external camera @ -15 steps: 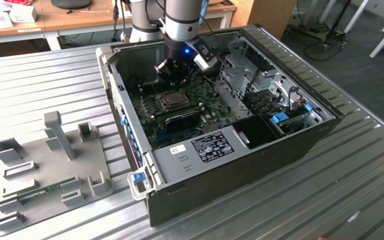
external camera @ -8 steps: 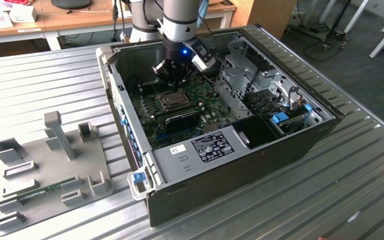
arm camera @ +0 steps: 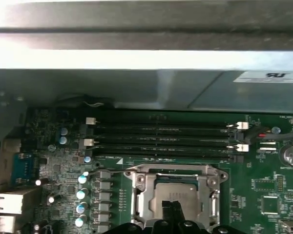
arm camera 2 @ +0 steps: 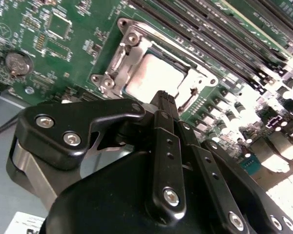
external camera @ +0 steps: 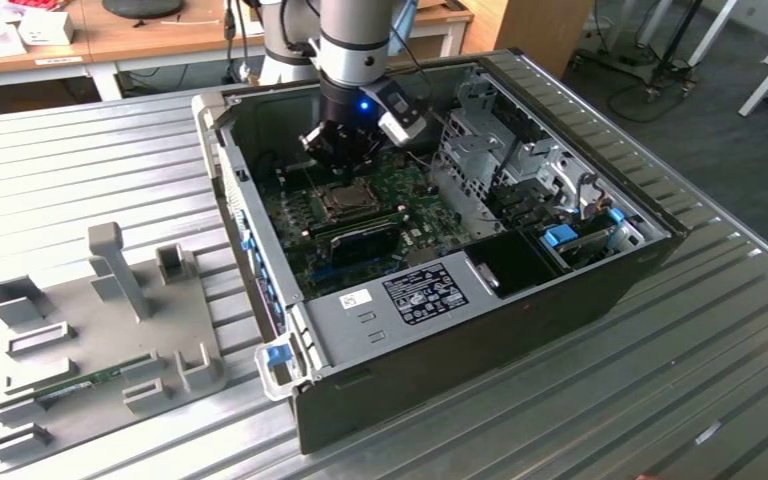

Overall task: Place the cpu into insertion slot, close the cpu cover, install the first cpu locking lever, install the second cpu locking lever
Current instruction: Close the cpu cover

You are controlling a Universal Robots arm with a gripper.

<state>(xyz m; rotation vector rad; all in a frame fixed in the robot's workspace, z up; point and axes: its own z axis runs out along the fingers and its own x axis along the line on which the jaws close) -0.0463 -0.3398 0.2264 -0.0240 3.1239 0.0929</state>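
Fingers [arm camera 2: 163, 100]: mine, closed together, empty, tips just over the cpu [arm camera 2: 154, 78].
Cpu: seated in the insertion slot [arm camera: 139, 195].
Risk: my pressing off-centre could tilt it, damaging the slot.

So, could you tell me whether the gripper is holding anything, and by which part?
Nothing appears to be held: the gripper is shut and empty, poised over the cpu, which lies in the insertion slot.
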